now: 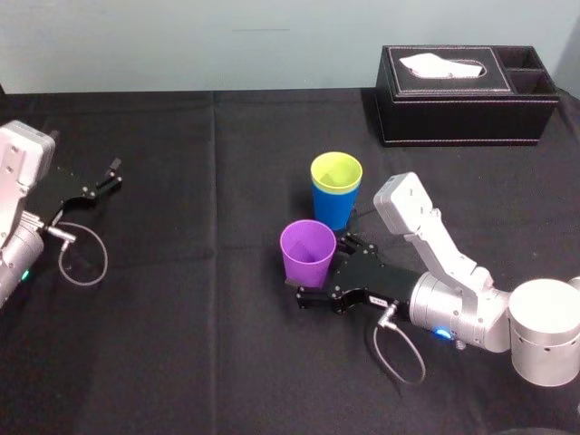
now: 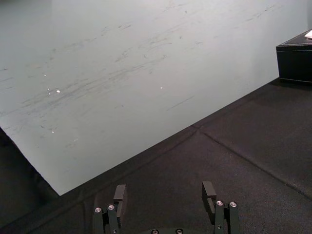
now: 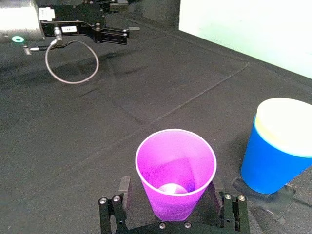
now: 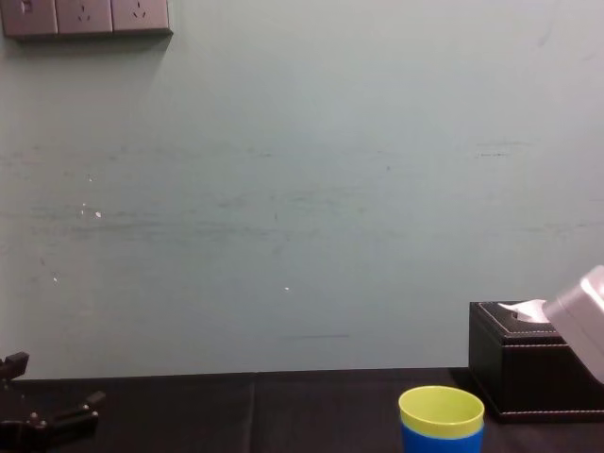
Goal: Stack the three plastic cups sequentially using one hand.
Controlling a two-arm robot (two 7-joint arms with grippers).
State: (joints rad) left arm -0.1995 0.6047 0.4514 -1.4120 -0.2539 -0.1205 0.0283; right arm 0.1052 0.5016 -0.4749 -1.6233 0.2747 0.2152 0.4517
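The purple cup (image 1: 308, 251) stands mid-frame on the black-clothed desk (image 1: 181, 362) between the spread fingers of the right claw (image 1: 324, 268), with the yellow-green cup (image 1: 336, 170) nested in the blue cup (image 1: 333, 210) just above it. The left claw (image 1: 115, 174) is spread at the left edge. A black leather tissue box (image 1: 467, 109) sits upper right, and a scuffed pale wall (image 4: 302, 189) with sockets (image 4: 85, 16) backs the desk.

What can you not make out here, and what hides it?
Yellow-green cup: head view, body hidden inside the blue cup.
Blue cup: chest view, base cut off by the bottom edge.
Purple cup: head view, base hidden by the right gripper flanking it.
Tissue box: chest view, right end partly covered by the right arm.
Left gripper: left wrist view, body cut by the bottom edge.
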